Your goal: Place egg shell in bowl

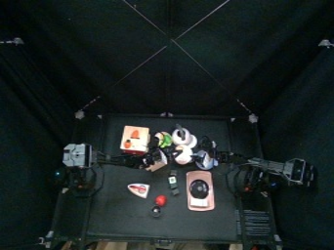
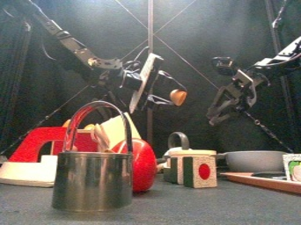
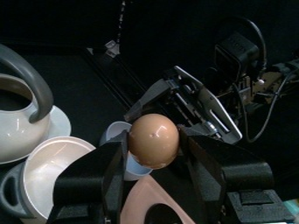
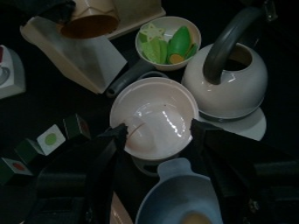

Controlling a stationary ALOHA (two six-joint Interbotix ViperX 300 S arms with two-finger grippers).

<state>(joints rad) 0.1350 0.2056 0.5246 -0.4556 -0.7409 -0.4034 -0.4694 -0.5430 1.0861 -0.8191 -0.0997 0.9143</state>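
The egg shell (image 3: pixel 153 140) sat pinched between the two jaws of my left claw (image 3: pixel 152 162), its brown rounded end up — from the front camera I saw it as a small orange-brown knob (image 2: pixel 177 96) held high above the counter (image 2: pixel 177 209), in the air between the two arms. Beneath it, in the left wrist camera, lay the pale bowl (image 3: pixel 52 175), just beside and partly under the claw, and beyond that a white kettle (image 3: pixel 24 96) with a dark handle arching over it.

My right claw (image 4: pixel 158 144) hung over the same cluster, its jaws spread wide and holding nothing; between them I looked down into the bowl (image 4: pixel 158 122), with a blue cup (image 4: pixel 181 197) closer to the camera. The kettle (image 4: pixel 228 83) stood touching or just beside the bowl, and a small dish of green vegetables (image 4: pixel 167 44) sat next to both. Off to one side I could make out little dice-like blocks (image 4: pixel 47 140) with fruit pictures.

From above, the whole group of crockery (image 1: pixel 181 146) sat at the counter's far middle, an orange box (image 1: pixel 133 137) to its left and a pink tray (image 1: pixel 198 190) nearer the front. At counter height a metal pail (image 2: pixel 94 171) with a hoop handle stood closest — a red apple (image 2: pixel 141 163) just behind it.
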